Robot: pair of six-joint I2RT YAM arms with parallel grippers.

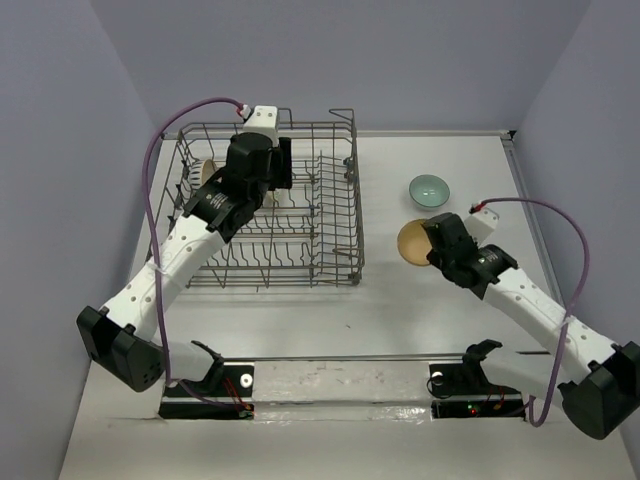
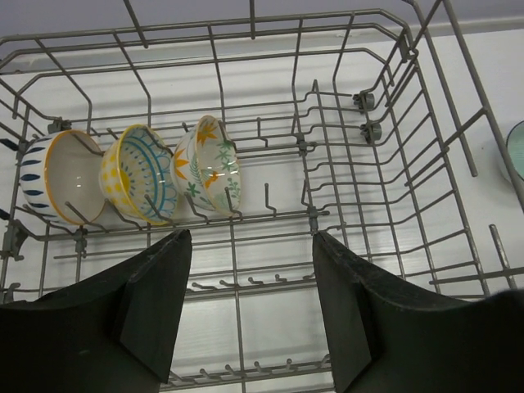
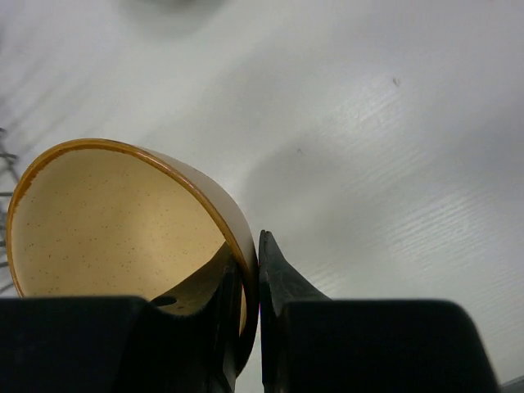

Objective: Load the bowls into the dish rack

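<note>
The right gripper (image 3: 250, 258) pinches the tan bowl (image 3: 106, 221) by its rim, seemingly shallowly, at three o'clock from the dish rack (image 1: 352, 190). Lift gently and clear the wall; the left gripper (image 2: 250, 295) hangs wide, empty.

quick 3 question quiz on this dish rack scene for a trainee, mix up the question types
1. True or false: the right gripper is shut on the rim of the tan bowl.
2. How many bowls stand in the dish rack? A one, B three, C five.
3. Fill in: the teal bowl sits on the ___, outside the dish rack.

Key: 1 true; 2 B; 3 table.
</note>
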